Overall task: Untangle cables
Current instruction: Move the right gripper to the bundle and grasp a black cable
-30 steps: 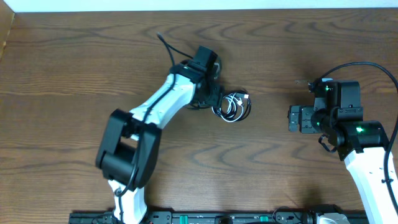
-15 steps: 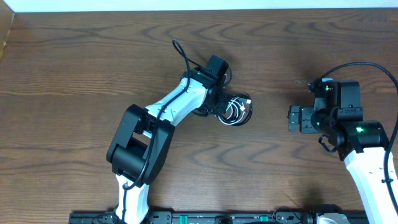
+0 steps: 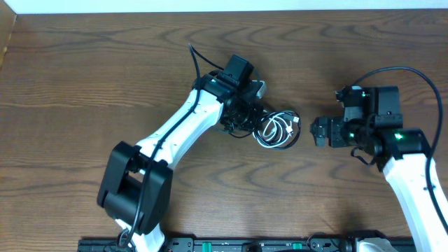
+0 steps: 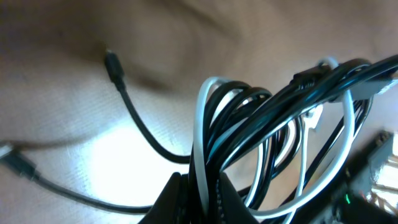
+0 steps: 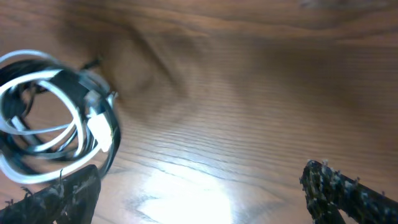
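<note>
My left pincer [image 4: 200, 190] is clamped shut on the cables [image 4: 273, 118]. In its own camera, black strands and one white strand rise from between the fingers at the bottom middle of the frame and fan out toward the upper right. One black tail curls away to the upper left and ends in a small plug [image 4: 113, 63], apart from the bundle. The view is blurred, so I cannot tell how many strands I have pinched.

My right pincer [image 5: 199, 193] is spread wide with nothing in it. The coil sits at the left edge of its view, just beyond the finger on that side.

From above, the coil lies mid-table [image 3: 84, 84] between my two pincers. The left one touches the coil's left side. The right one is near its right side but not touching.

I seem to be gripping several strands at once, so I judge that a pull could drag the whole coil along or tighten its loops instead of freeing one cord. The loose plug could also snag in a loop. If my right pincer closes on those same strands, nothing will separate.

I can read no brand, label or writing anywhere.
</note>
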Robot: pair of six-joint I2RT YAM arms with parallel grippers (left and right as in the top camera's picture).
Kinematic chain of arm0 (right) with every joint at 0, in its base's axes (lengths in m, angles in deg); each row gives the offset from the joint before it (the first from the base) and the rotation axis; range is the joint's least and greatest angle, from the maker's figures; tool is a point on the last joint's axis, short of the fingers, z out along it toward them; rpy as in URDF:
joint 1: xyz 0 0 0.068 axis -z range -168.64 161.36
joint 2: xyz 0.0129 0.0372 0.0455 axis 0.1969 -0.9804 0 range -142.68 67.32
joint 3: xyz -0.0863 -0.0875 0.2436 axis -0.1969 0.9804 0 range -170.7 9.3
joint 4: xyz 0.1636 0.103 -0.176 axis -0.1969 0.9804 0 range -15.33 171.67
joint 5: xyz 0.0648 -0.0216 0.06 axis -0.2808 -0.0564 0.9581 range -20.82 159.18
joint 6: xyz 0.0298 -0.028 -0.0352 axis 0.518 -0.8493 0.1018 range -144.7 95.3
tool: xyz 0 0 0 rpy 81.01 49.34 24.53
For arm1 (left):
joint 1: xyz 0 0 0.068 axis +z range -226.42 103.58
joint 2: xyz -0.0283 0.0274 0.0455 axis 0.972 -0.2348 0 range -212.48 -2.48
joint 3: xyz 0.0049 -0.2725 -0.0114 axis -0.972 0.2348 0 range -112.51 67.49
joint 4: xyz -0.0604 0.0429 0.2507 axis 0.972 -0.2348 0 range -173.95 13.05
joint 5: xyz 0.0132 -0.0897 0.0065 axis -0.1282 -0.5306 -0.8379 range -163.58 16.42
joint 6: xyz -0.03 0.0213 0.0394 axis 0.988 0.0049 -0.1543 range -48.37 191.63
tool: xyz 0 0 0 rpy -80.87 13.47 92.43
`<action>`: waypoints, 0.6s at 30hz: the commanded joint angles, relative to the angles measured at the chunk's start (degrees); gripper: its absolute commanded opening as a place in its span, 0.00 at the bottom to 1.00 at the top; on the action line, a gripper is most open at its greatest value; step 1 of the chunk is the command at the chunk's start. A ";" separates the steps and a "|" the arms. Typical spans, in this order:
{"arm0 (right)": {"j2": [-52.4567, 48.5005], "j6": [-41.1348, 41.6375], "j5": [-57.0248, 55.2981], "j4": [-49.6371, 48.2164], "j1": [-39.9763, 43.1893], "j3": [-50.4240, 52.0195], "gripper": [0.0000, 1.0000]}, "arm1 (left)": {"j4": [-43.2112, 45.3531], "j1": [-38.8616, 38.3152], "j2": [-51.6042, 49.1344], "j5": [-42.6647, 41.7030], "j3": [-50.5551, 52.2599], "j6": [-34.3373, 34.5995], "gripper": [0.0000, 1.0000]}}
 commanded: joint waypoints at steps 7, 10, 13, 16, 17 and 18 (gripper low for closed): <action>-11.39 -1.14 22.32 -5.03 -0.07 -1.07 0.93 | -4.59 0.04 1.38 -3.10 -0.46 -5.51 0.08; -13.77 -1.14 24.94 -4.63 -0.26 -1.07 0.90 | -4.28 0.04 1.38 -3.10 -0.46 -5.51 0.08; -14.86 -1.11 25.11 -4.52 -1.18 -1.07 0.80 | -3.67 0.04 1.38 -3.10 -0.46 -5.46 0.08; -14.88 -1.11 25.09 -4.59 -1.95 -1.07 0.70 | -2.93 0.04 1.38 -3.13 -0.46 -4.98 0.08; -14.88 -1.11 25.07 -4.59 -2.10 -1.07 0.66 | -2.82 0.04 1.38 -3.15 -0.46 -4.61 0.07; -14.88 -1.11 25.03 -4.59 -2.34 -1.07 0.56 | -2.71 0.04 1.38 -3.48 -0.46 -4.37 0.08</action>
